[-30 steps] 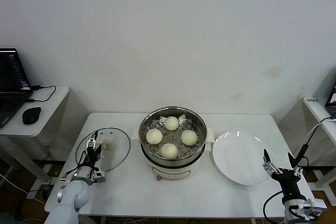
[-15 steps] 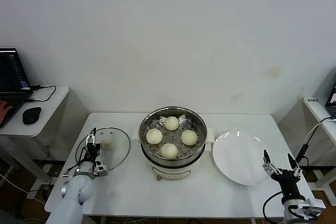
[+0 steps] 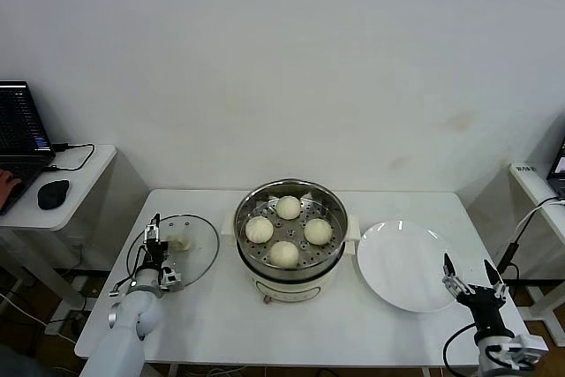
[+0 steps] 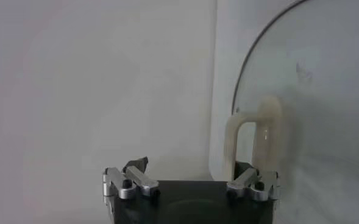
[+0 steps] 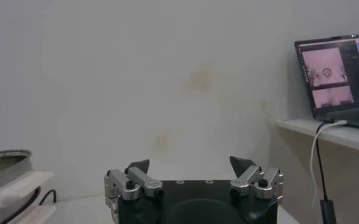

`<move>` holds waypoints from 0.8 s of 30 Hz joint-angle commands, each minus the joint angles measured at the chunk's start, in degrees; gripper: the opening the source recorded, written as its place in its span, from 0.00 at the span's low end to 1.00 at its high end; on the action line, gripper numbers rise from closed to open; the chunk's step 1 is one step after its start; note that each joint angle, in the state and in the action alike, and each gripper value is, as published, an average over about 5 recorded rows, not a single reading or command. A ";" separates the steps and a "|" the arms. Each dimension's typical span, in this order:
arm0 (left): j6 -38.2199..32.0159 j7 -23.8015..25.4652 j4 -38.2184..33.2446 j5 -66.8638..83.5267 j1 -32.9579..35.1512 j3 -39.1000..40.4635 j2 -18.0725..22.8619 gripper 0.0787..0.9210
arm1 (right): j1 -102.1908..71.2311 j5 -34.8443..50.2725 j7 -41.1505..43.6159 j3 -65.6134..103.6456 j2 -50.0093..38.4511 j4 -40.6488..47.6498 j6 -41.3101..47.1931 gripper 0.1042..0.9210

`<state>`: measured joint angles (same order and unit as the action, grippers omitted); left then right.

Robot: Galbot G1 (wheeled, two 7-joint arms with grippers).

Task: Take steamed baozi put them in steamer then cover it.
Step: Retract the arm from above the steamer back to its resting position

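Right gripper (image 3: 468,278) at the near table edge by the white plate (image 3: 404,264), fingers apart, empty. Left gripper (image 3: 155,245), fingers spread, at the glass lid (image 3: 177,249) (cream handle close by). Beyond: four steamed baozi (image 3: 284,253) inside the uncovered steamer (image 3: 290,237).

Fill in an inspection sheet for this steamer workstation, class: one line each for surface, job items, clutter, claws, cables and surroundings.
Surface: white table.
Job items: four baozi sit in the open steamer; the glass lid lies flat on the robot's left of it; the plate is bare.
Clutter: nothing seen.
Claws: left claw open, at the lid's cream handle; right claw open, by the plate's edge.
Cables: several, at both ends of the table.
Surroundings: side desk with laptop and mouse.
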<state>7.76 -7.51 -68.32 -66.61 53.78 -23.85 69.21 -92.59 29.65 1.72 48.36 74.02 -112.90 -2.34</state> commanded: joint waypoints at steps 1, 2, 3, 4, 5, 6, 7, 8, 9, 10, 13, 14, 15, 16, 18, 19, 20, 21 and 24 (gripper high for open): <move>0.16 -0.10 1.36 0.38 -0.16 0.37 -0.12 0.85 | -0.04 -0.04 0.02 0.06 -0.07 0.10 0.05 0.88; 0.10 -0.08 1.35 0.38 -0.05 0.43 -0.17 0.84 | -0.04 -0.07 0.02 0.04 -0.05 0.05 0.07 0.88; 0.02 -0.08 1.36 0.38 0.02 0.46 -0.22 0.81 | -0.05 -0.10 0.02 0.02 -0.02 -0.02 0.09 0.88; -0.06 -0.09 1.39 0.39 0.05 0.47 -0.28 0.77 | -0.09 -0.13 0.03 0.00 -0.02 -0.07 0.10 0.88; -0.15 -0.07 1.41 0.40 0.05 0.46 -0.35 0.74 | -0.14 -0.15 0.03 0.00 -0.02 -0.12 0.10 0.88; -0.25 -0.05 1.43 0.40 0.05 0.46 -0.44 0.71 | -0.19 -0.17 0.03 0.01 -0.02 -0.17 0.09 0.88; -0.31 -0.01 1.44 0.40 0.05 0.45 -0.53 0.67 | -0.25 -0.19 0.03 0.03 -0.03 -0.19 0.08 0.88; -0.35 0.04 1.44 0.41 0.05 0.45 -0.62 0.64 | -0.32 -0.22 0.03 0.05 -0.02 -0.22 0.06 0.88; -0.40 0.08 1.44 0.40 0.08 0.46 -0.70 0.61 | -0.40 -0.24 0.03 0.08 -0.02 -0.25 0.04 0.88; -0.42 0.11 1.43 0.39 0.11 0.46 -0.78 0.57 | -0.47 -0.26 0.03 0.09 0.00 -0.29 0.02 0.88; -0.49 0.18 1.27 0.34 0.36 0.47 -0.93 0.46 | -0.64 -0.32 0.06 0.12 0.04 -0.40 -0.04 0.88; -0.51 0.21 1.16 0.32 0.48 0.46 -0.98 0.43 | -0.66 -0.34 0.07 0.12 0.06 -0.42 -0.06 0.88; -0.52 0.22 1.00 0.28 0.64 0.44 -1.01 0.40 | -0.67 -0.35 0.07 0.13 0.08 -0.44 -0.06 0.88; -0.53 0.24 0.77 0.23 0.84 0.40 -1.05 0.36 | -0.67 -0.35 0.08 0.13 0.09 -0.47 -0.06 0.88; -0.54 0.33 0.06 0.11 1.35 0.20 -1.13 0.30 | -0.65 -0.32 0.09 0.12 0.05 -0.52 -0.05 0.88; -0.53 0.40 -0.63 -0.05 1.81 0.02 -1.16 0.26 | -0.62 -0.30 0.10 0.12 -0.02 -0.55 -0.03 0.88; -0.51 0.49 -1.64 -0.21 2.45 -0.23 -1.19 0.23 | -0.58 -0.26 0.11 0.12 -0.15 -0.59 0.00 0.88; -0.43 0.60 -2.86 -0.40 3.20 -0.55 -1.20 0.20 | -0.52 -0.19 0.11 0.14 -0.34 -0.66 0.05 0.88; 0.06 0.86 -7.99 -1.25 6.08 -1.82 -1.08 0.11 | -0.30 0.28 0.07 0.29 -1.01 -1.18 0.41 0.88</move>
<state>7.29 -6.93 -68.71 -66.88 55.52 -24.08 68.01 -93.06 29.43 1.83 48.50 73.79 -113.54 -2.29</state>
